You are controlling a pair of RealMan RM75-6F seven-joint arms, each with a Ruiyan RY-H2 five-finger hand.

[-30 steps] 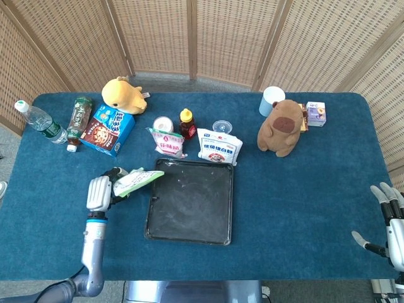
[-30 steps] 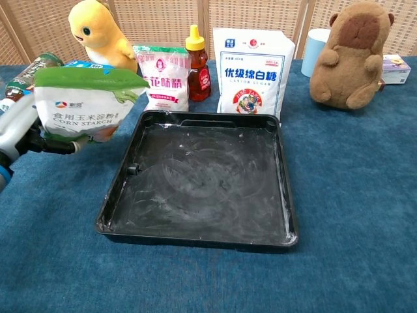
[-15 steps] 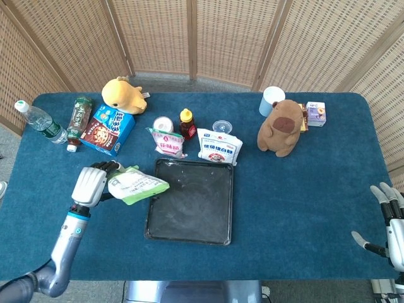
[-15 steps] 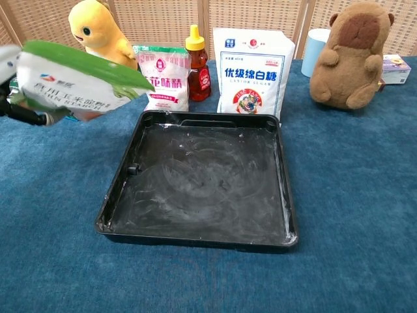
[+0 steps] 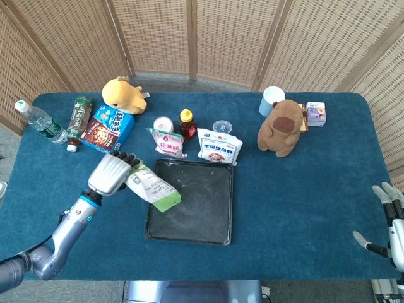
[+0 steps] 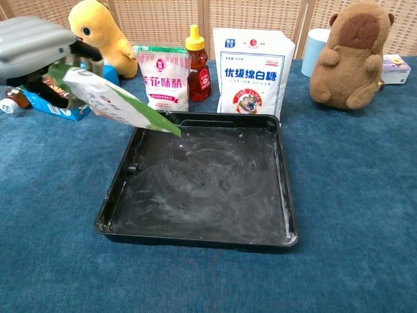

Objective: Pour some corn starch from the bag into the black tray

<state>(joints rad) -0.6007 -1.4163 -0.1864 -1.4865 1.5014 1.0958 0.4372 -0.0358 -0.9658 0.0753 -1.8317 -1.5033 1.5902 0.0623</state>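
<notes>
Nearest you, your right robot hand sits at the front right edge of the tabletop, fingers spread apart and holding nothing; only the head view shows it.

Your left robot hand grips the corn starch bag by its upper end, fingers wrapped around it. The bag is tilted down to the right, its green edge lowest and hanging over the left rim of the black tray. In the chest view the same left robot hand is high at the left, and the bag slants down so its green corner lies above the tray's back left corner. The tray's floor shows faint white smears.

Just behind the tray stand a small pink-printed bag, a red sauce bottle with a yellow cap, and a larger white sugar bag, all upright and close together.

Farther back on the left are a blue cookie box, a yellow plush and two bottles lying near the edge. On the right, a brown plush sits beside a pale blue cup and a small box.
</notes>
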